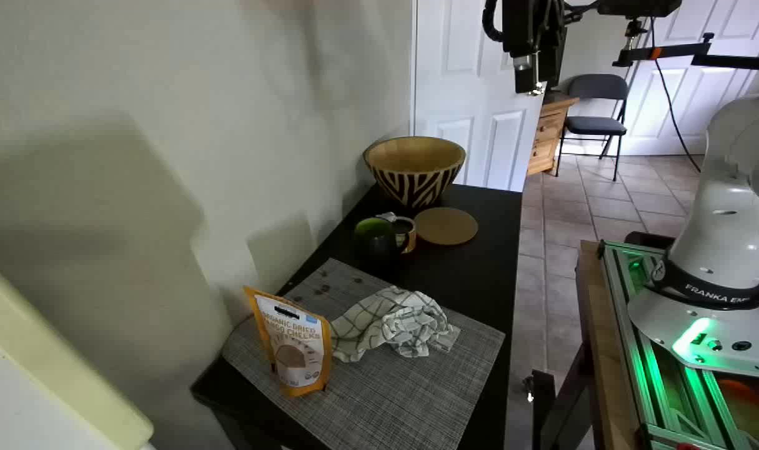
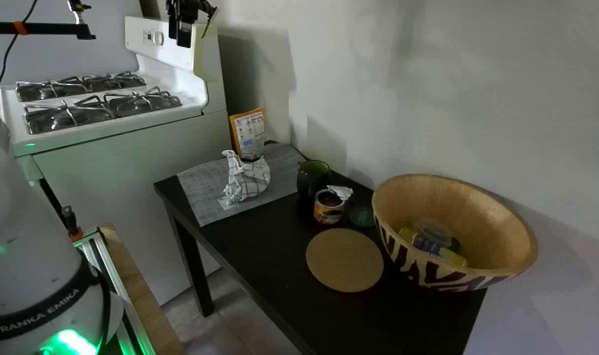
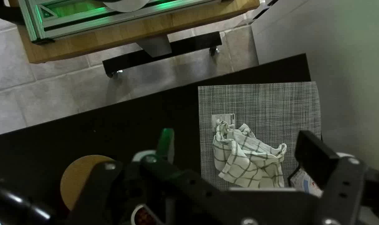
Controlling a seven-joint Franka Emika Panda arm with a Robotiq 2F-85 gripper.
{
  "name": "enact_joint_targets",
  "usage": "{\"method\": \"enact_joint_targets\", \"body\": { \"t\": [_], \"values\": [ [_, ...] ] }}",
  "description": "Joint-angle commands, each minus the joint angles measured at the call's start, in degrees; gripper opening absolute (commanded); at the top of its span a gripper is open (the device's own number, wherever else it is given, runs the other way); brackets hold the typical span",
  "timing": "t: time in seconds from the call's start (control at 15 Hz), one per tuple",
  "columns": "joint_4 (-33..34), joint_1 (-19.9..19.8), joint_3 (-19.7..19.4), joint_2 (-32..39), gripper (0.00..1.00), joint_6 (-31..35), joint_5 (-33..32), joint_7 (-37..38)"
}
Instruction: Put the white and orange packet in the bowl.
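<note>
I'm holding the gripper (image 3: pixel 234 147) high above the table (image 2: pixel 280 256), its jaws spread wide. The white and orange packet (image 1: pixel 295 340) is standing on the placemat (image 1: pixel 404 400) just beside the checked cloth (image 1: pixel 370 322), well below the jaws; in the wrist view I'm seeing one finger (image 3: pixel 316 157) partly hiding it. The bowl (image 1: pixel 417 187) is sitting near the table's other end.

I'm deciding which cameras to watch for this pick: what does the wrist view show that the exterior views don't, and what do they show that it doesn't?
Wrist view only: a clear look at the wide gap between the fingers.
Exterior views only: the striped bowl, in both, and, in an exterior view, a dark chair.
Shared by all: the checked towel on the placemat, the tan disc, and the white and orange packet, of which the wrist view catches only part.
</note>
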Motion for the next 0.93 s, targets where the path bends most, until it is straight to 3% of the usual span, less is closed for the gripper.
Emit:
{"method": "enact_joint_targets", "body": {
  "t": [0.0,0.13,0.47,0.67,0.87],
  "values": [
    [0.2,-0.4,0.3,0.0,1.00,-0.2,0.1,-0.2],
    [0.2,-0.4,0.3,0.0,1.00,-0.2,0.1,-0.2],
    [-3.0,1.5,4.3,5.1,1.00,24.5,-0.2,-1.6],
    [-6.4,4.1,8.0,9.7,1.00,38.3,0.2,0.4],
    [-8.2,5.0,12.1,17.6,1.00,52.9,-3.4,4.5]
  ]
}}
